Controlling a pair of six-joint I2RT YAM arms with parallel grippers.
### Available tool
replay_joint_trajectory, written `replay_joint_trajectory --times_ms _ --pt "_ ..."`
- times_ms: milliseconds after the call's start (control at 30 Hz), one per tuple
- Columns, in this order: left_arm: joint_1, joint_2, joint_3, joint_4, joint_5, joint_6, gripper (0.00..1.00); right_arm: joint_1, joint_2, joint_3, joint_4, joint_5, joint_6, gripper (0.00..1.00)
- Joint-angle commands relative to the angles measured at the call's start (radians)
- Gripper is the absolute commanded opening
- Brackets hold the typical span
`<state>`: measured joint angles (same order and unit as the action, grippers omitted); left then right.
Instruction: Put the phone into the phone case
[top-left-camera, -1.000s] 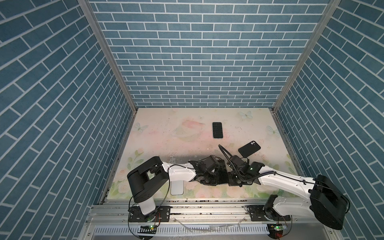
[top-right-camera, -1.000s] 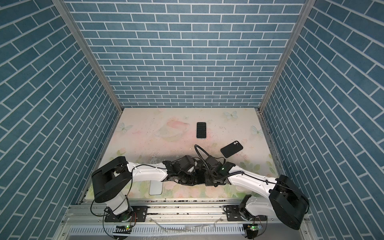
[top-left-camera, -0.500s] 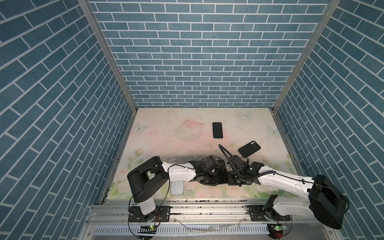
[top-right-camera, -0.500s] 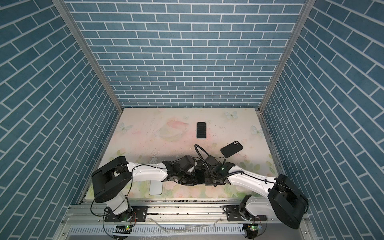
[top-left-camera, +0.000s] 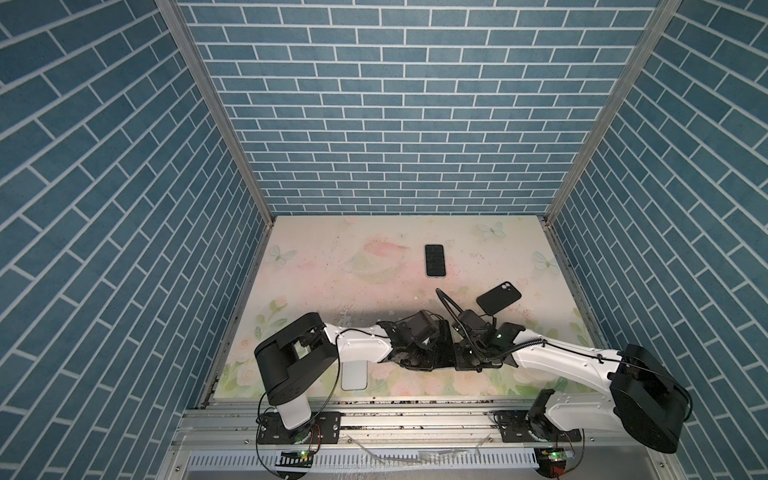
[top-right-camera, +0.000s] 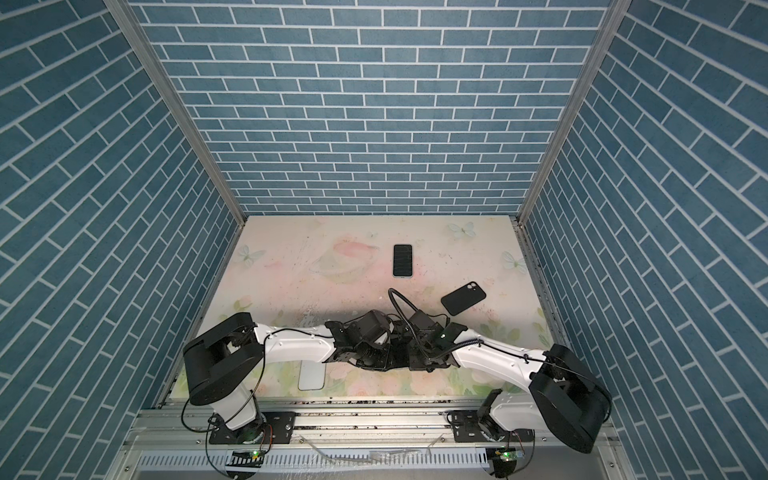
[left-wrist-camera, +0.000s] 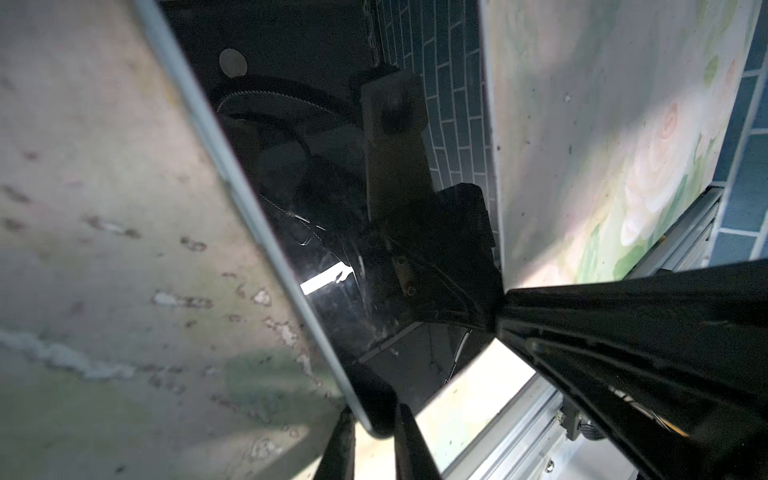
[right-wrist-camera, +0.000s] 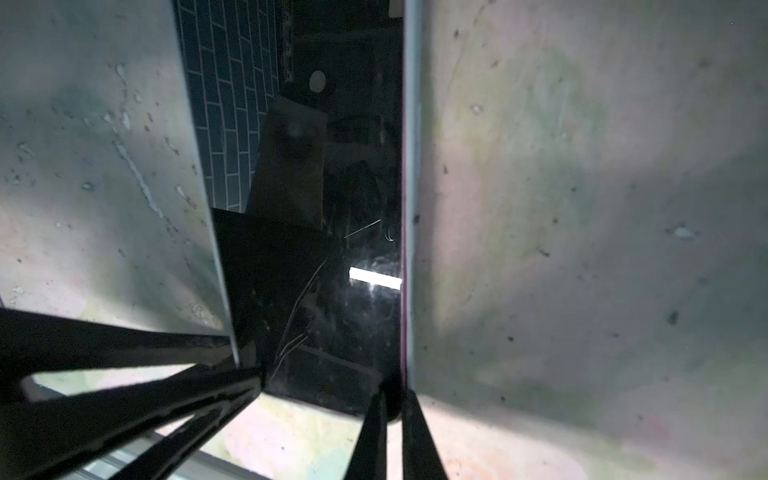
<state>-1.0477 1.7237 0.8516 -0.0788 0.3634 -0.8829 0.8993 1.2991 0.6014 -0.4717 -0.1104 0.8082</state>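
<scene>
Left wrist view is showing the left gripper (left-wrist-camera: 374, 420) pinching the phone (left-wrist-camera: 374, 324) by one corner, the right gripper (right-wrist-camera: 393, 400) pinching the adjacent corner. Judgement: the arms should be moving together, avoiding any twist.

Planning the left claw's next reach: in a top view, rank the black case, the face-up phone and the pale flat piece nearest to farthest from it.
From the left claw, shut on the held phone:
1. pale flat piece, front left, partly under the left arm.
2. black case, right of middle.
3. face-up phone, toward the back wall.
</scene>
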Motion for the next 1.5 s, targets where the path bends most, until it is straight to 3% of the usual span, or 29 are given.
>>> replay_joint_trajectory --times_ms 0,167,400,533,700,800,933,967,1000,1100,1233,1467 --pt "-0.009 0.029 -0.020 -0.007 0.003 0.013 0.20 0.012 0.067 -0.047 0.037 -0.058 0.019 0.11" --pt "-0.008 0.025 -0.020 -0.011 0.002 0.014 0.20 0.012 0.050 -0.040 0.024 -0.047 0.016 0.10" --pt "0.015 -0.033 -0.001 -0.099 -0.034 0.065 0.20 0.011 -0.093 0.065 -0.196 0.137 -0.040 0.11" --pt "0.047 -0.093 0.013 -0.169 -0.059 0.102 0.20 0.011 -0.077 0.098 -0.221 0.161 -0.063 0.13" --pt "0.139 -0.239 0.030 -0.302 -0.076 0.163 0.21 0.012 -0.019 0.113 -0.168 0.117 -0.067 0.22" --pt "0.221 -0.382 0.046 -0.432 -0.117 0.224 0.22 0.018 0.008 0.136 -0.137 0.101 -0.065 0.34" --pt "0.349 -0.560 0.089 -0.639 -0.202 0.318 0.28 0.052 0.067 0.187 -0.128 0.109 -0.060 0.35" --pt "0.385 -0.605 0.099 -0.689 -0.217 0.339 0.33 0.063 0.087 0.198 -0.125 0.112 -0.057 0.35" --pt "0.420 -0.645 0.106 -0.730 -0.226 0.356 0.45 0.075 0.109 0.210 -0.128 0.117 -0.054 0.35" --pt "0.534 -0.761 0.094 -0.818 -0.225 0.323 0.97 0.094 0.159 0.230 -0.133 0.130 -0.039 0.35" --pt "0.651 -0.871 0.076 -0.883 -0.173 0.328 1.00 0.115 0.190 0.239 -0.138 0.137 -0.002 0.37" --pt "0.660 -1.018 0.139 -0.994 -0.315 0.401 1.00 0.151 0.202 0.208 -0.141 0.158 0.069 0.39"
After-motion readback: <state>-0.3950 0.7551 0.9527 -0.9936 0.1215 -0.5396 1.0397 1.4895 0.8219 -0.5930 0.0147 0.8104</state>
